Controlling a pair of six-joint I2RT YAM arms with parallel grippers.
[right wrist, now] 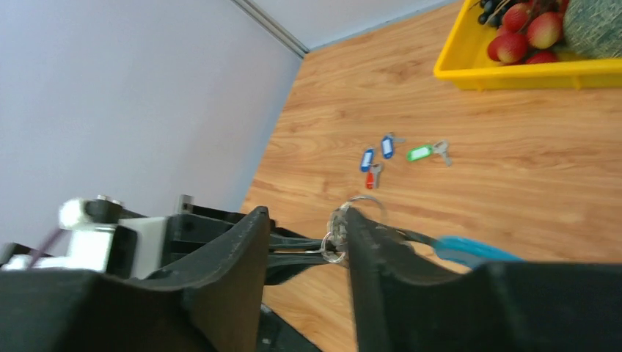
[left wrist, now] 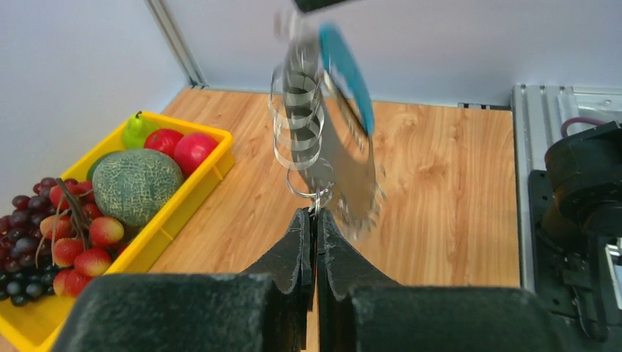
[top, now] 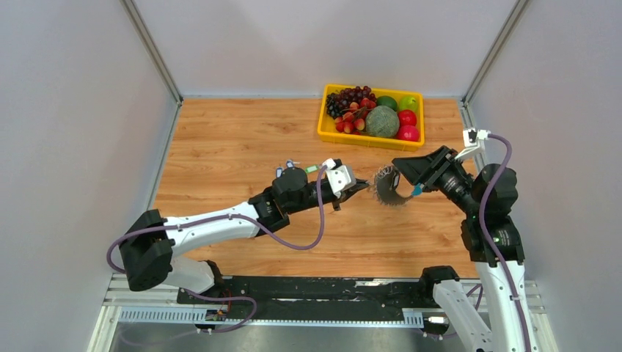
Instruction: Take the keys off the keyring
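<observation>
Closest to the lens, the left gripper (left wrist: 315, 220) has its two black fingers pressed flat together. Their tips nip the lower edge of a small split ring (left wrist: 311, 181); whatever else sits in that pinch is too small to make out. The split ring hangs from the keyring (left wrist: 341, 154), which stands directly above the fingertips, off the table and tilted. Its toothed grey rim is blurred, and its light-blue section (left wrist: 350, 77) is at the top. A few silvery loops (left wrist: 297, 117), also blurred, hang beside the rim.

From overhead, the keyring sits between the two grippers above the middle of the wooden table (top: 235, 139). The left fingertips are just at its near-left side and the right gripper (right wrist: 304, 216) touches its right side. In the right wrist view that gripper's fingers stand apart with a clear gap. The keyring lies against the inner face of one finger, with the light-blue section emerging beyond it. Whether the ring is clamped or only hooked there cannot be told.

Loose keys (right wrist: 387, 147) lie on the table well apart from the keyring, beyond the left arm. Two have blue tags, one a red tag (right wrist: 372, 176) and one a green tag (right wrist: 419, 152).

Farther back stands a yellow tray (top: 359, 139) holding a melon (top: 382, 122), dark grapes (top: 345, 99) and red and green fruit.
</observation>
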